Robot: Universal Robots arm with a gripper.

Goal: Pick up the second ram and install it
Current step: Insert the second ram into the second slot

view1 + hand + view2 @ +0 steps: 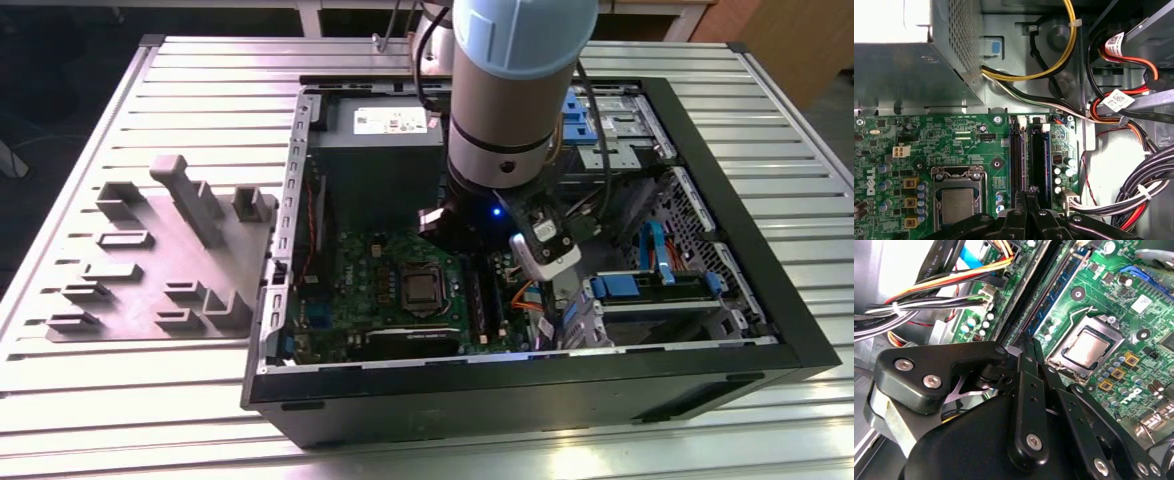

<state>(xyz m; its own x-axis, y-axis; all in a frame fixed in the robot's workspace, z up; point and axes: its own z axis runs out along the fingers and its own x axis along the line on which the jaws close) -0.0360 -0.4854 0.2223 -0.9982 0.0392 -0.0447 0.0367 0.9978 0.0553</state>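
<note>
**Desk:** Where is the second ram relative to the pincer?

**Operator:** I see the second ram (1040, 155) standing on edge in one of the long black sockets of the green motherboard (387, 290), inside the open computer case (534, 390). The gripper (1029, 195) hangs right over the middle of that socket. In the second wrist view, the strip (1054, 295) runs away from the fingertips (1024, 352).

**Desk:** Are the fingers open?

**Operator:** No, I see them pressed together, tip against tip. I cannot tell whether they touch the strip or sit just beside it.

**Desk:** How does the strip look?

**Operator:** It is long, thin and dark blue-green, and from above I see only its top edge. A second black socket (1016, 155) runs parallel, just beside it. On the far side of that socket is the processor socket (956, 202) with its metal frame.

**Desk:** What is hard to make out?

**Operator:** The gripper's black linkage covers part of the strip in both wrist views. In the exterior view, the arm (514, 100) blocks the far end of the sockets. Beyond them, I see the grey power supply box (904, 65) and bundled cables (1134, 190). The grey holder blocks (174, 250) sit on the table towards the exterior view's left.
</note>
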